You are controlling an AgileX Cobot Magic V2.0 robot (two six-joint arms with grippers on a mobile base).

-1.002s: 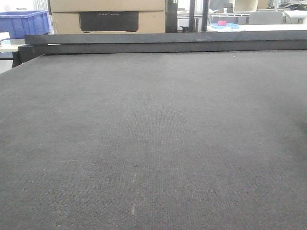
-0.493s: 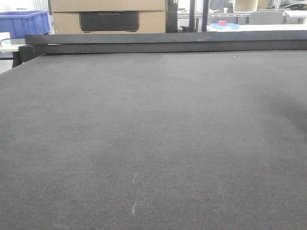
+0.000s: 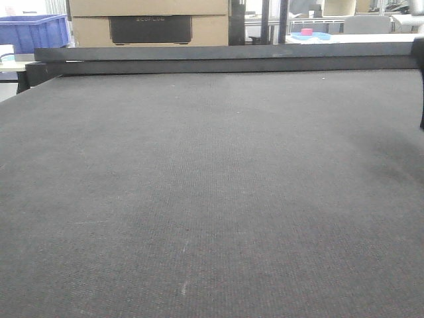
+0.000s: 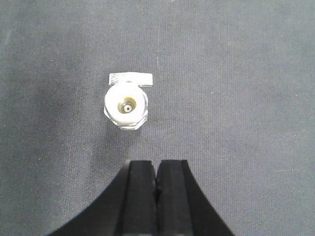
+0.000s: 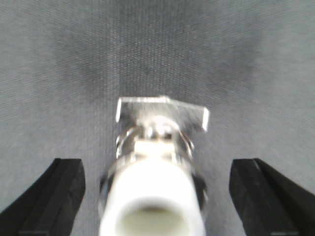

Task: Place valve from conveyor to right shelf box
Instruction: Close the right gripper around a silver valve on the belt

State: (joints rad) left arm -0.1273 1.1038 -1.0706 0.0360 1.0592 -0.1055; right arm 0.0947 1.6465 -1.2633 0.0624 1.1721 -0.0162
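Observation:
The conveyor (image 3: 212, 185) is a wide dark grey woven belt with a black rail (image 3: 225, 58) along its far side. In the left wrist view a silver valve (image 4: 126, 103) with a white cap and a flat handle stands on the belt (image 4: 236, 98), just beyond my left gripper (image 4: 156, 169), which is shut and empty. In the right wrist view a valve (image 5: 153, 182) sits close up and blurred between the wide-apart fingers (image 5: 66, 189) of my open right gripper (image 5: 156, 169), not touching either. I cannot tell whether it is the same valve. No valve shows in the front view. The shelf box is out of view.
Behind the rail stand a blue bin (image 3: 34, 31) at the back left and cardboard boxes (image 3: 149, 23) at the back middle. A pink object (image 3: 307, 32) lies on a far table. A dark arm part (image 3: 421, 79) pokes in at the right edge.
In the front view a shadow has spread over the belt's right side. A dark arm part has come in at the right edge.

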